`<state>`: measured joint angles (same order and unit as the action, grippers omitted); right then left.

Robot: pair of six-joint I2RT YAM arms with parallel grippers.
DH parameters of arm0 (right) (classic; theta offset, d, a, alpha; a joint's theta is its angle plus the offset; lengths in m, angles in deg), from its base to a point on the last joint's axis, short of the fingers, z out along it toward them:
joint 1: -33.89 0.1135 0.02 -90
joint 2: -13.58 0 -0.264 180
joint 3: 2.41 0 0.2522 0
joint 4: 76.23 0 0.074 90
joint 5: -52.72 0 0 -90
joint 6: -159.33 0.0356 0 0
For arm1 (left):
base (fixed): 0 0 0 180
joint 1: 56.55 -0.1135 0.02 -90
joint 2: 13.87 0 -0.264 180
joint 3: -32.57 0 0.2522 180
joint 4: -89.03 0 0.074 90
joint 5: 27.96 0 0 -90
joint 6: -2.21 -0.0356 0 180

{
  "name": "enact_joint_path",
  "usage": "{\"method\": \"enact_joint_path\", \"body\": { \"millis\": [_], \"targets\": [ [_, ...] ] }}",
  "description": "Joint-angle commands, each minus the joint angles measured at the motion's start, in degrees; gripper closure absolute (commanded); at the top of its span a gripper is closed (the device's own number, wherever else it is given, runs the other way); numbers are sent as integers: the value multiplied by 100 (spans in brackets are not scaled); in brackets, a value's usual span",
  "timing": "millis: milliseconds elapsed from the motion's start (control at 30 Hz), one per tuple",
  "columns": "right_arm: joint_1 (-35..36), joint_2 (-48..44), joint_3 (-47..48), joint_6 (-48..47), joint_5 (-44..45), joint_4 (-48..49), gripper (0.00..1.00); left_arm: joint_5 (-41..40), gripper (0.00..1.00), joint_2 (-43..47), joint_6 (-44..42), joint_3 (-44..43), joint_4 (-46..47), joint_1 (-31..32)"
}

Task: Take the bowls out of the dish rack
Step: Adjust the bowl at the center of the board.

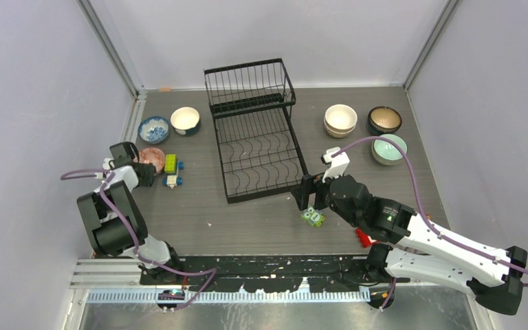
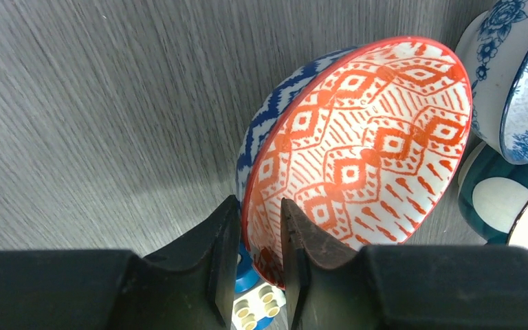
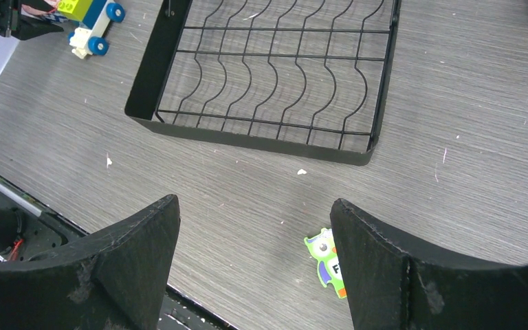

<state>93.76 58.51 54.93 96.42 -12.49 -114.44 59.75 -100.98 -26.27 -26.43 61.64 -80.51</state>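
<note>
The left gripper (image 2: 258, 205) is narrow, with one finger on each side of the rim of the red bowl (image 2: 364, 137); whether it squeezes is not clear. This bowl sits at 9 o'clock from the dish rack (image 1: 261, 196). A blue bowl (image 2: 509, 82) is close at its 12 o'clock and toy blocks (image 1: 172, 165) at its 3 o'clock. The right gripper (image 3: 254, 203) is wide and holds nothing, over bare table (image 3: 454, 137) by the rack's near edge

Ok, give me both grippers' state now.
Left gripper: jaws around the rim of the red-patterned bowl; firm grip cannot be told.
Right gripper: open, empty.
</note>
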Motion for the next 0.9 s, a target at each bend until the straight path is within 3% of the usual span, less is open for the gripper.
{"method": "enact_joint_path", "body": {
  "millis": [0,200,467,567,767,867],
  "targets": [
    [-5,-116,35,-20,148,186,16,35,72,35,71,-238,104,57],
    [-4,-140,31,-8,152,177,16,70,73,57,75,-265,54,65],
    [-10,-199,54,0,179,116,16,-17,53,118,10,-352,-187,67],
    [-8,-216,92,7,179,83,16,-83,40,216,-40,-399,-343,64],
    [-6,-320,205,-72,269,-53,16,-445,1,824,-383,-679,-1101,69],
    [-2,-386,303,-163,379,-138,16,-553,0,1374,-555,-729,-1326,130]
  ]
}}
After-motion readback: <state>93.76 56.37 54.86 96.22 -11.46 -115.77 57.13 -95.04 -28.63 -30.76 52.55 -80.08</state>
